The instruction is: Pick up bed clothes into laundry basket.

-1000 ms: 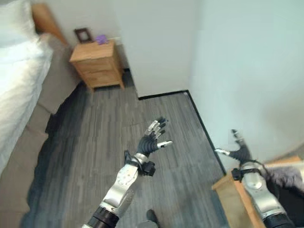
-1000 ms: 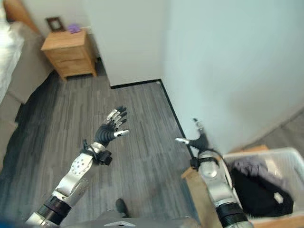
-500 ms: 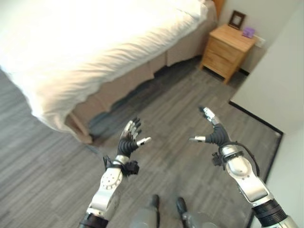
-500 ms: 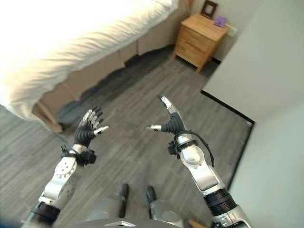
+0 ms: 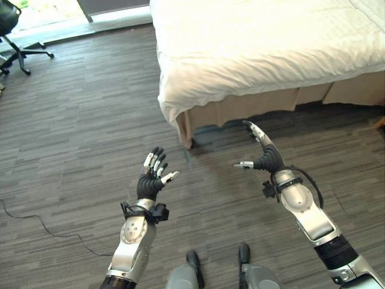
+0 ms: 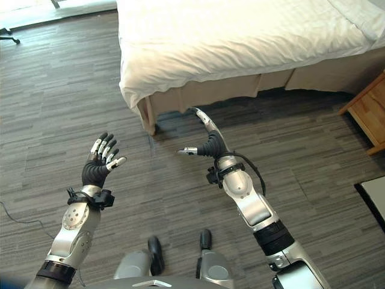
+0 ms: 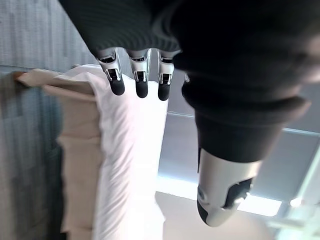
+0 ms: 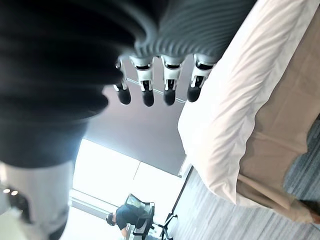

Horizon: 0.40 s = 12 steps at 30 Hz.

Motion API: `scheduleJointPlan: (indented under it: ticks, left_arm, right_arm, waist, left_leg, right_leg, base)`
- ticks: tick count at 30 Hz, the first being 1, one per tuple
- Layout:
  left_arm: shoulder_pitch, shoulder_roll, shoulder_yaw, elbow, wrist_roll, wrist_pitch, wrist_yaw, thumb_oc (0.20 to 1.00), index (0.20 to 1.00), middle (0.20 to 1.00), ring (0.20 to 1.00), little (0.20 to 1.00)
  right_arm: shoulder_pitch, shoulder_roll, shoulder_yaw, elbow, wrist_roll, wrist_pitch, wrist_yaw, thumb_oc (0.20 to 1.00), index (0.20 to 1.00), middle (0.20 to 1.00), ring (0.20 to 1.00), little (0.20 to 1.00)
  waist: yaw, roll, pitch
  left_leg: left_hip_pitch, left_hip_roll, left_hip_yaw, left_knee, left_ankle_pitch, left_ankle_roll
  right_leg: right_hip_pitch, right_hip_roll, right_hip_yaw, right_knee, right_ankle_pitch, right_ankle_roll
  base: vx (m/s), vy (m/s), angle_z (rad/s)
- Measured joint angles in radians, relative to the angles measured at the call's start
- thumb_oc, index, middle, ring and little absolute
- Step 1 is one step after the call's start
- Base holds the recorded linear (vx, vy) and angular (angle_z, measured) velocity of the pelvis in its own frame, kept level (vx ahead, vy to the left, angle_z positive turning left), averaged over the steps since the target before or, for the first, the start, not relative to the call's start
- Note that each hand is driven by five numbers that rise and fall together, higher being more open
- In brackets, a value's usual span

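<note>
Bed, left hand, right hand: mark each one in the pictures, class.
bed [image 5: 264, 36]: left eye view, top of white cover.
left hand [image 5: 148, 183]: left eye view, dark palm.
right hand [image 6: 212, 146]: right eye view, dark palm.

White bed covering spread over the bed

A smooth white quilted duvet [image 5: 264, 36] lies flat across the top of the bed, its near edge and corner draping down over a beige fabric bed skirt [image 5: 252, 108] that hangs toward the grey wood-plank floor [image 5: 78, 120]. The corner of the white cover [image 6: 135, 90] hangs in soft folds. At the far right end of the bed lies a white pillow [image 6: 361, 15].
</note>
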Motion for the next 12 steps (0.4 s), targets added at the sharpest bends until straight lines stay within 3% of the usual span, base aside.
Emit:
scheduleJointPlan:
  ticks: [6,8,9,11,12]
  left_arm:
    - [0.059,-0.003,0.097,-0.031,0.004,0.000,0.024,1.000,1.000,1.000,1.000,1.000]
    - [0.064,0.008,0.094,-0.050,0.005,0.000,0.023,1.000,1.000,1.000,1.000,1.000]
    - [0.070,0.020,0.088,-0.060,0.007,0.000,0.020,1.000,1.000,1.000,1.000,1.000]
    - [0.077,0.061,0.075,-0.082,0.009,0.000,0.003,1.000,1.000,1.000,1.000,1.000]
    - [0.085,0.081,0.074,-0.080,0.010,0.002,-0.005,1.000,1.000,1.000,1.000,1.000]
  right_arm:
    - [0.102,0.044,-0.039,0.011,0.080,-0.009,0.031,1.000,1.000,1.000,1.000,1.000]
    - [0.137,0.045,-0.052,0.012,0.087,-0.018,0.043,1.000,1.000,1.000,1.000,1.000]
    - [0.171,0.048,-0.054,0.014,0.111,-0.019,0.047,1.000,1.000,1.000,1.000,1.000]
    - [0.212,0.065,-0.046,0.014,0.117,-0.021,0.055,1.000,1.000,1.000,1.000,1.000]
    - [0.207,0.072,-0.040,0.013,0.117,-0.019,0.065,1.000,1.000,1.000,1.000,1.000]
  waist:
    - [0.036,-0.007,-0.004]
    - [0.034,-0.011,-0.005]
    - [0.025,-0.009,-0.004]
    - [0.004,-0.022,-0.011]
    - [0.010,-0.030,-0.016]
  left_leg:
    - [0.053,-0.071,-0.101,-0.107,0.034,0.045]
    - [0.043,-0.085,-0.149,-0.111,0.047,0.061]
    - [0.040,-0.085,-0.200,-0.111,0.060,0.079]
    - [0.020,-0.081,-0.237,-0.110,0.073,0.085]
    - [0.019,-0.083,-0.231,-0.110,0.077,0.081]
  right_leg:
    - [0.049,-0.065,-0.077,0.024,-0.019,0.069]
    - [0.043,-0.084,-0.070,0.076,-0.033,0.088]
    - [0.008,-0.087,0.000,0.169,-0.051,0.103]
    - [-0.023,-0.083,0.169,0.198,-0.073,0.120]
    - [-0.023,-0.093,0.180,0.167,-0.068,0.113]
  base:
    - [-0.02,0.032,0.57]
    - [-0.10,-0.005,0.85]
    - [-0.05,-0.030,0.92]
    - [0.01,-0.040,0.89]
    - [0.03,-0.021,0.53]
